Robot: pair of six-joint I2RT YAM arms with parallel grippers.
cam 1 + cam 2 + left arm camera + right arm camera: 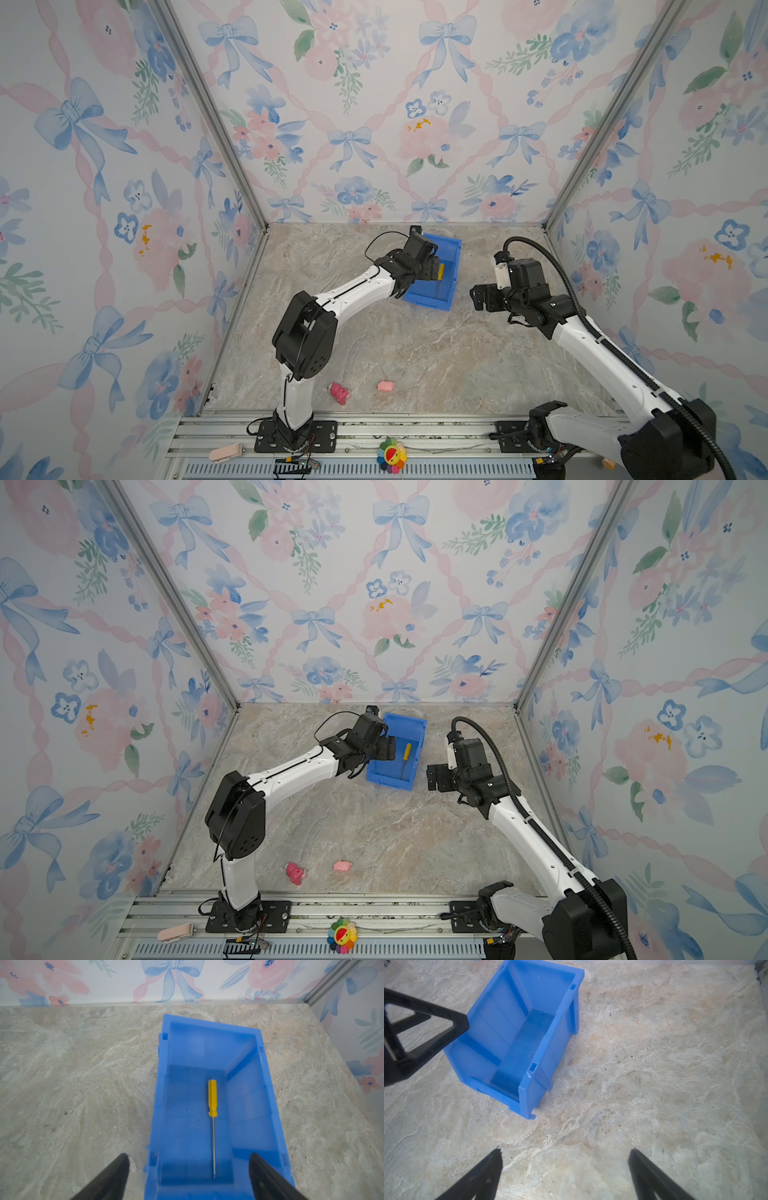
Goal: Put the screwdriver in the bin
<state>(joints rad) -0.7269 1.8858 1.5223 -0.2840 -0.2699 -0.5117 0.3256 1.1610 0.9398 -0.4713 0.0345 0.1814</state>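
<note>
I'm holding the left end effector (188,1155) spread wide above the bin (162,1084), screwdriver (212,1105) lying inside; pulling back low, I'd be risking clipping a wall and tipping it.

Three walls, all papered alike: white wallpaper with blue bows, crossing pink ribbons and watercolour flowers in pink and blue. This covers the back wall (374,104), left wall (83,208) and right wall (706,166). A slim silver aluminium post stands in the back left corner (214,120) and another in the back right corner (609,120). The floor is a flat slab with a beige-grey marble pattern (415,353), matte and lightly veined. A ribbed silver aluminium rail (415,432) runs along the near edge. Light is soft and even, with faint shadows on the slab.
</note>
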